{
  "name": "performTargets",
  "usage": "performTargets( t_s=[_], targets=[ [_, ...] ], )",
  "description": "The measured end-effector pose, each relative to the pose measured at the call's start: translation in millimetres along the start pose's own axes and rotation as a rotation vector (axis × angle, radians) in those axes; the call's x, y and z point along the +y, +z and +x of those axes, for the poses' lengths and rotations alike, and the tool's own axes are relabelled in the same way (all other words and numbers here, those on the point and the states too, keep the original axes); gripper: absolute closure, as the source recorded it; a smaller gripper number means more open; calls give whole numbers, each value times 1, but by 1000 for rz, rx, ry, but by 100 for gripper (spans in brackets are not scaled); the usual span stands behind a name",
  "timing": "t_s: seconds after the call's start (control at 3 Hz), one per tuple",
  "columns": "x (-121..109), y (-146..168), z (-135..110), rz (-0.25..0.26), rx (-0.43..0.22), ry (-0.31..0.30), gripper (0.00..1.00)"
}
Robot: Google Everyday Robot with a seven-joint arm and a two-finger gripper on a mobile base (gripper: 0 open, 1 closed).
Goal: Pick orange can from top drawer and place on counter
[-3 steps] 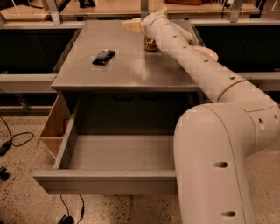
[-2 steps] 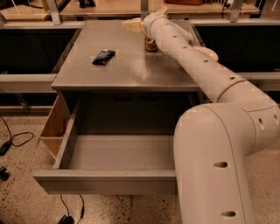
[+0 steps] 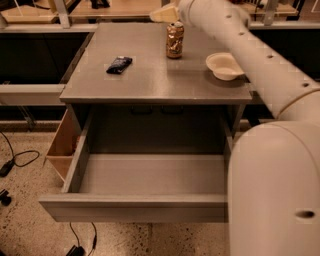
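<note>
The orange can (image 3: 175, 40) stands upright on the grey counter (image 3: 150, 82), near its back middle. My gripper (image 3: 165, 13) is at the top edge of the view, just above and behind the can and not touching it. The arm (image 3: 260, 55) runs from there down the right side. The top drawer (image 3: 135, 207) is pulled fully open below the counter, and its grey inside shows nothing in it.
A flat black packet (image 3: 119, 65) lies on the counter's left part. A cream bowl (image 3: 225, 65) sits to the right of the can. A light wooden side panel (image 3: 62, 145) stands left of the drawer. Cables (image 3: 20, 157) lie on the floor.
My arm has lifted up and away from the can. The can now stands free on the counter, and the bowl has come into view.
</note>
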State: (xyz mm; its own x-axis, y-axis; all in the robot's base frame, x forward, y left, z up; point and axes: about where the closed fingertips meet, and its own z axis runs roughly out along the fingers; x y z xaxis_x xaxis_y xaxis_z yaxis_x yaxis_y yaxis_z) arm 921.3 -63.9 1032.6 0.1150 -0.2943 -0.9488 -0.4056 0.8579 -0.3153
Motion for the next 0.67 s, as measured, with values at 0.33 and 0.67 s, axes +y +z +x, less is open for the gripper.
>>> performTargets(
  t_s=[0.33,0.67],
  targets=[
    [-21,-56,-36,-21,53,-81,0],
    [-44,-140,-73,6,103,-173,0]
  ],
)
